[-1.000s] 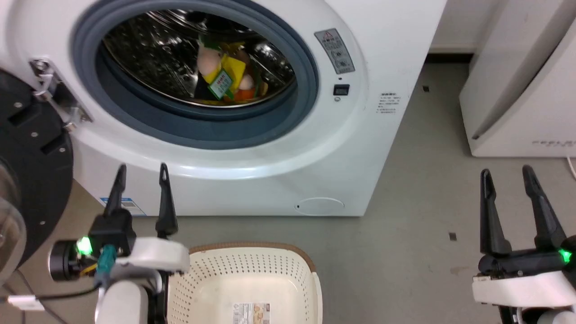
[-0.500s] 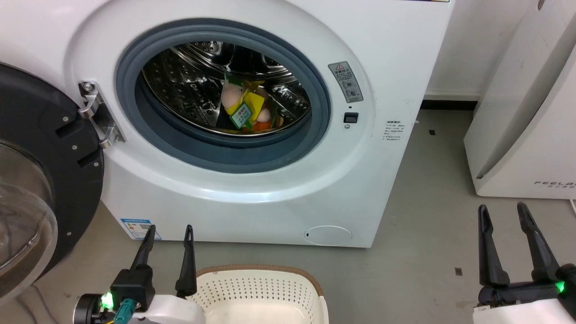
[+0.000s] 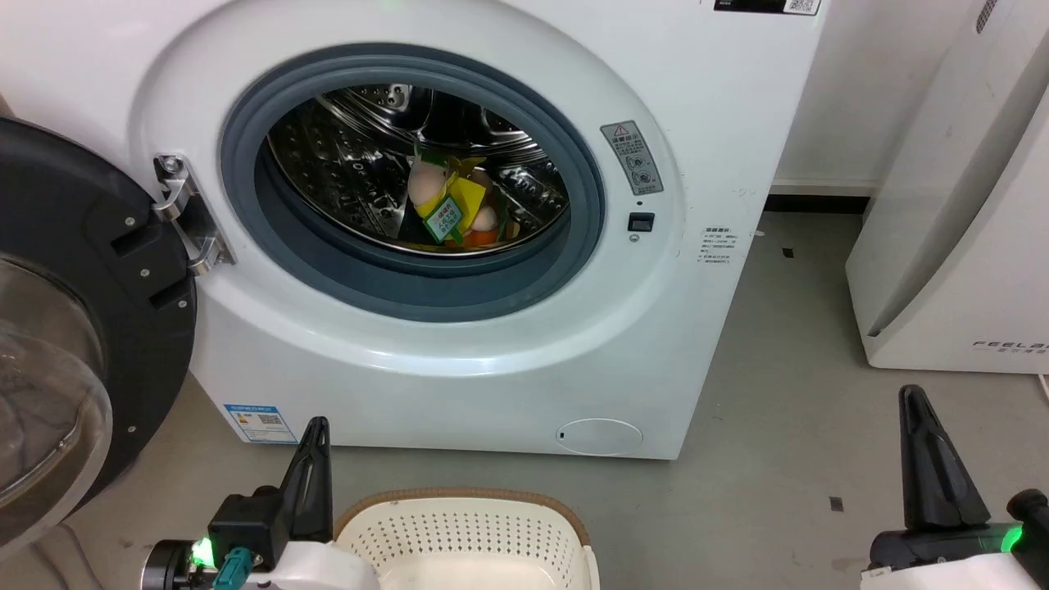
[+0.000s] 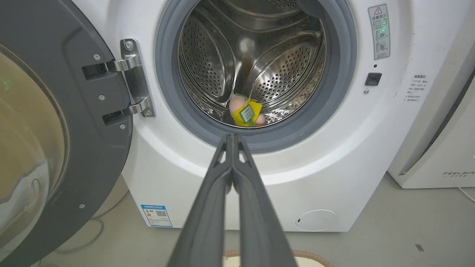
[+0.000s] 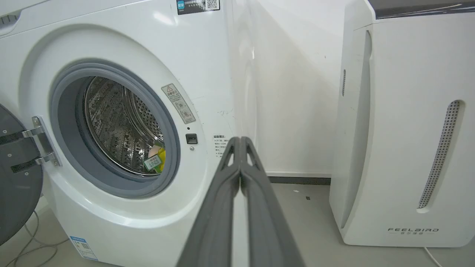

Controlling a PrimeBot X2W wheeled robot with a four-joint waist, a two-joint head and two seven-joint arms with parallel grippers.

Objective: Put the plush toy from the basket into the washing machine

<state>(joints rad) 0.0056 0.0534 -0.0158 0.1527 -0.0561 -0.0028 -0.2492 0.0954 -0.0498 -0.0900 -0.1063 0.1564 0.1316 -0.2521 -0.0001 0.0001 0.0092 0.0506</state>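
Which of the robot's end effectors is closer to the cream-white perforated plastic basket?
Left. The left end effector sits beside the basket's left rim; the right end effector is far to its right.

A white FEELBIRD appliance (image 5: 404, 129) stands on the grey floor (image 3: 787, 393).

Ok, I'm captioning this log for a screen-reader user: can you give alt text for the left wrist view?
A pink and yellow plush toy lies low in the steel drum of a white washing machine, its dark round door standing open at the view's left. The left pincer, shut, points toward the opening from the foreground.
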